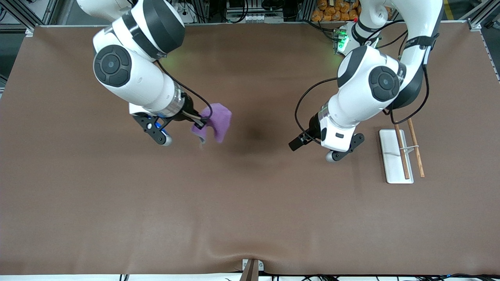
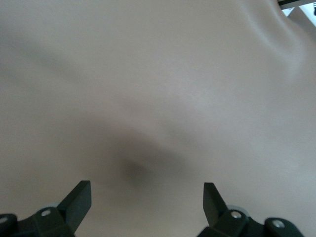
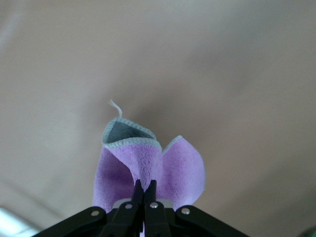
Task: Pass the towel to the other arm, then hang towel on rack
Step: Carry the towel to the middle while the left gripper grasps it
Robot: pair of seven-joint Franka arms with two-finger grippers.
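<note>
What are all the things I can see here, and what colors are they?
towel: one, purple with a grey underside and edge, up in the air over the table toward the right arm's end, pinched in the right gripper
rack: one, white flat base with two brown wooden rods and a thin wire bracket, lying on the table toward the left arm's end
table: one, covered in brown cloth, under everything
right gripper: one, black fingers, shut on the towel, over the table
left gripper: one, black fingers, open and holding nothing, over the table between the towel and the rack
</note>
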